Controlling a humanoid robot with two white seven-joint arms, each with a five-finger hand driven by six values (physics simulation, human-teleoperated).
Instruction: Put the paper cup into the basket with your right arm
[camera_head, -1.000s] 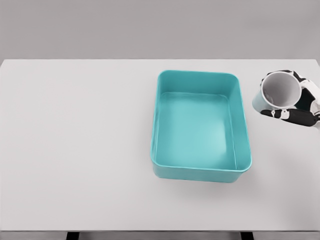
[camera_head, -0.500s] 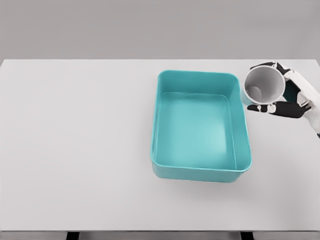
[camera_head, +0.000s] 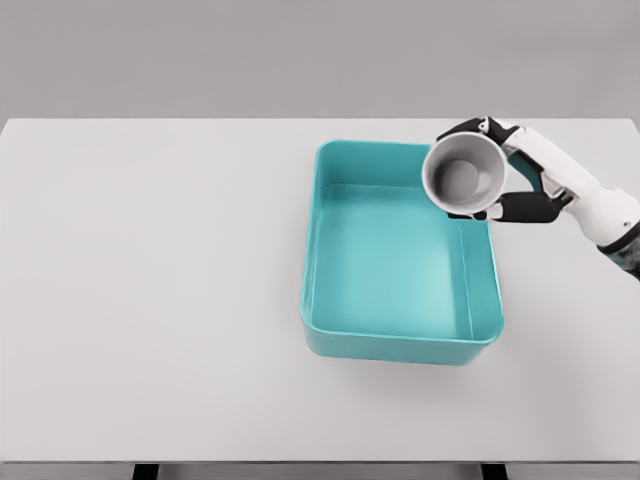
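My right hand (camera_head: 505, 172) comes in from the right edge and is shut on the paper cup (camera_head: 464, 176). The cup is white inside with a teal outer wall, and its open mouth faces the camera. It hangs above the back right corner of the teal rectangular basket (camera_head: 400, 340), overlapping the basket's right rim. The basket sits on the white table with nothing inside it. The left arm does not show.
The white table (camera_head: 150, 300) spreads wide to the left of the basket and in front of it. A grey wall stands behind the table's far edge.
The right hand has carried the cup leftward and slightly up, from beside the basket's right side to over its back right corner. The basket has not moved.
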